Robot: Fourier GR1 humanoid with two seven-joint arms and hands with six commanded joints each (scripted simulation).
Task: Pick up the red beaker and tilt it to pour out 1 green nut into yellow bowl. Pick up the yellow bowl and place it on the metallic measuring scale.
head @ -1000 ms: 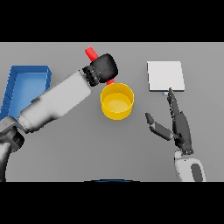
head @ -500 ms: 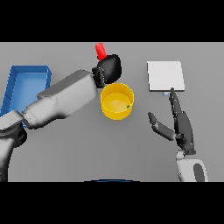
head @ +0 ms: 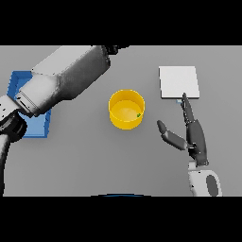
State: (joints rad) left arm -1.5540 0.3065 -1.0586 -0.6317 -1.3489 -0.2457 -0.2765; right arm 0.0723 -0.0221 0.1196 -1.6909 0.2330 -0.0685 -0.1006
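Note:
The yellow bowl (head: 126, 109) stands upright at the middle of the table, with a small green nut (head: 139, 115) inside near its right wall. The metallic measuring scale (head: 178, 82) is a pale square plate at the far right. My right hand (head: 193, 136) rests to the right of the bowl, fingers straight and thumb spread, a fingertip close to the scale's front edge. My left arm (head: 66, 78) stretches from the left toward the far edge of the table; its hand is out of the picture beyond the top. No red beaker shows in this view.
A blue tray (head: 24, 82) sits at the far left, partly covered by my left arm.
My left arm has swung up and back, carrying the hand and the red beaker out of view. A green nut now lies in the bowl. The right hand has scarcely moved.

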